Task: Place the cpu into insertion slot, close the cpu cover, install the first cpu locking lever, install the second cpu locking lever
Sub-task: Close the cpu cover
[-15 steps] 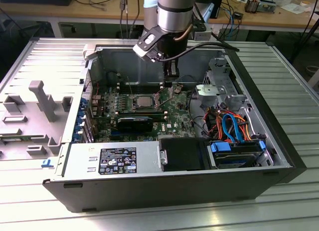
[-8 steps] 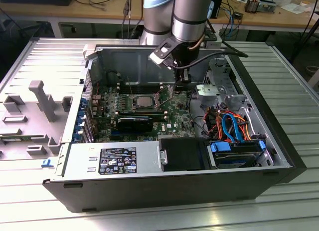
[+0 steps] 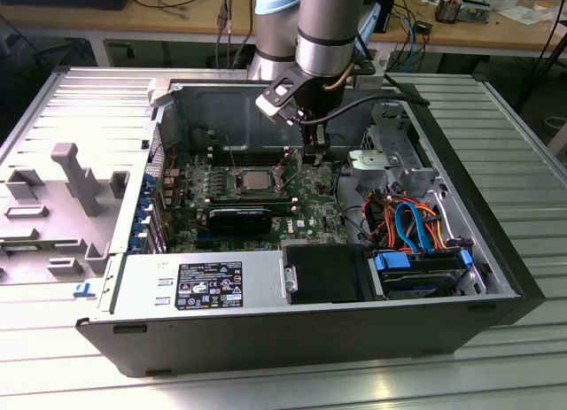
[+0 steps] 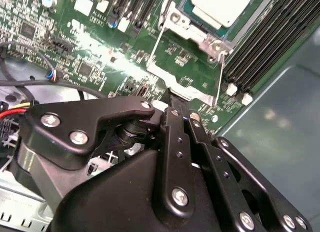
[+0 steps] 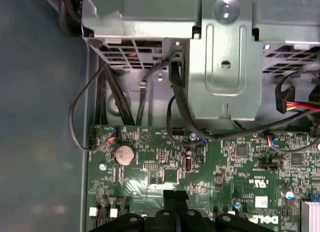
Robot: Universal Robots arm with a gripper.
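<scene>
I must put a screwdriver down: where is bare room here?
Free: the ribbed aluminium table on the exterior view's right of the computer case, and in front of it. Crowded: grey fixtures at that view's left, cables beside the motherboard, the gripper near the cpu.

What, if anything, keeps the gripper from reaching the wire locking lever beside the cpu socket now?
Probably yes. In the second wrist view the gripper hangs close to the thin wire lever, with bare motherboard between them and no cable or module across the path.

Open computer case (image 3: 292, 339), motherboard (image 3: 312, 217), cables (image 3: 413, 222)
</scene>
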